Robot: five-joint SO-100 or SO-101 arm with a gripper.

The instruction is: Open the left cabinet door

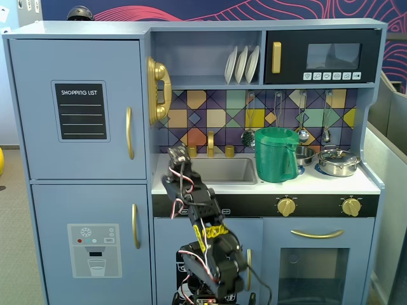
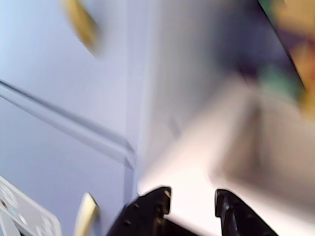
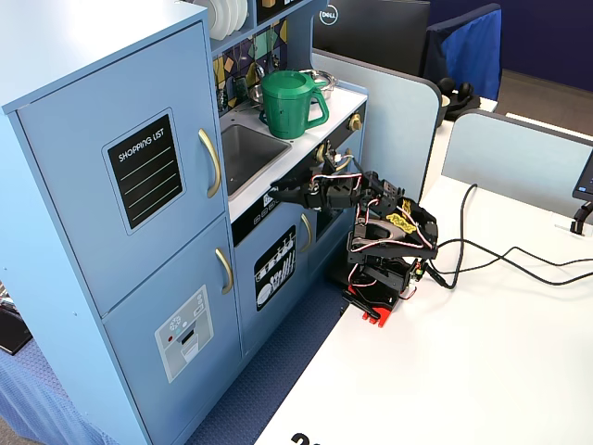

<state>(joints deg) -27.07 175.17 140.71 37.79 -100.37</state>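
Note:
The left cabinet door (image 1: 79, 108) is light blue with a black "SHOPPING LIST" panel and a curved gold handle (image 1: 129, 132), and it is closed. It also shows in the other fixed view (image 3: 144, 171) with its handle (image 3: 211, 162). My gripper (image 1: 178, 154) is raised in front of the counter's left end, right of and below that handle and apart from it. In the other fixed view the gripper (image 3: 277, 192) points toward the cabinet. The wrist view is blurred: the gripper (image 2: 192, 199) is open and empty, and the handle (image 2: 81, 24) is at the upper left.
The lower blue door with the dispenser picture (image 1: 95, 251) and its gold handle (image 1: 135, 225) are below. A sink (image 1: 222, 170), green pitcher (image 1: 276, 154) and silver pot (image 1: 338, 161) are on the counter. The dishwasher door (image 3: 275, 269) is beside the arm. Cables (image 3: 500, 264) lie on the white table.

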